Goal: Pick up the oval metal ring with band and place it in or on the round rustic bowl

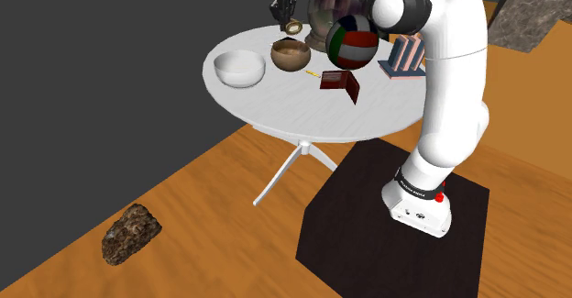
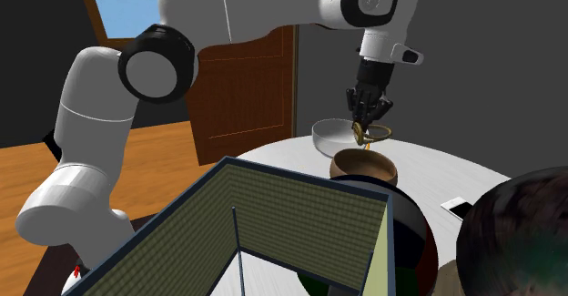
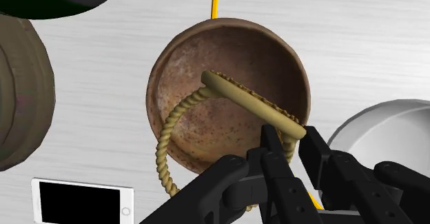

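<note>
Oval ring [image 3: 248,104] in the gripper [image 3: 290,138], above the brown bowl [image 3: 207,54]

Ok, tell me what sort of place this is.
Probably a room in a house: wooden floor, wooden door, and a round white table with a white bowl, a ball and a phone, where the gripper holds a ring.

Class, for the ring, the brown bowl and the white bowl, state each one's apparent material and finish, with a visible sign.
Ring: dull gold, twisted like rope with one smooth bar; likely brass, possibly cord. Brown bowl: matte, mottled rusty patches; probably earthenware or weathered wood. White bowl: smooth, plain white; material unclear.
</note>
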You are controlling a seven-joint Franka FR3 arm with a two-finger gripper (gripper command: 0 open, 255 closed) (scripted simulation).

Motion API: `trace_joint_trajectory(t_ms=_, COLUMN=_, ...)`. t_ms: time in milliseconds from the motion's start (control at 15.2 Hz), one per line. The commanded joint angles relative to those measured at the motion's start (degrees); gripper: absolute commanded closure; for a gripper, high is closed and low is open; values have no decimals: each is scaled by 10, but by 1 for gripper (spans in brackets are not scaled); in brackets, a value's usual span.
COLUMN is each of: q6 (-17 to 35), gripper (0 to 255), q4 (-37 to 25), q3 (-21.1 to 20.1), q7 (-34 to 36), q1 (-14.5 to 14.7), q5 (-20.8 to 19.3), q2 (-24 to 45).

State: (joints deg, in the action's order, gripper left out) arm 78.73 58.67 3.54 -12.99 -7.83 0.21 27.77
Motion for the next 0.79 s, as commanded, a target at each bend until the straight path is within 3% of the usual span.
trace_joint_trajectory(t_ms=0, q6=21, gripper=255, q4=29, q3=0, q7=-2, q1=-1, q5=0, q2=-8)
trace_joint_trajectory(t_ms=594, q6=105, gripper=255, q4=134, q3=0, q7=0, q1=1, q5=-2, q2=-29)
trace_joint_trajectory(t_ms=726, q6=105, gripper=255, q4=134, q3=0, q7=0, q1=1, q5=-2, q2=-29)
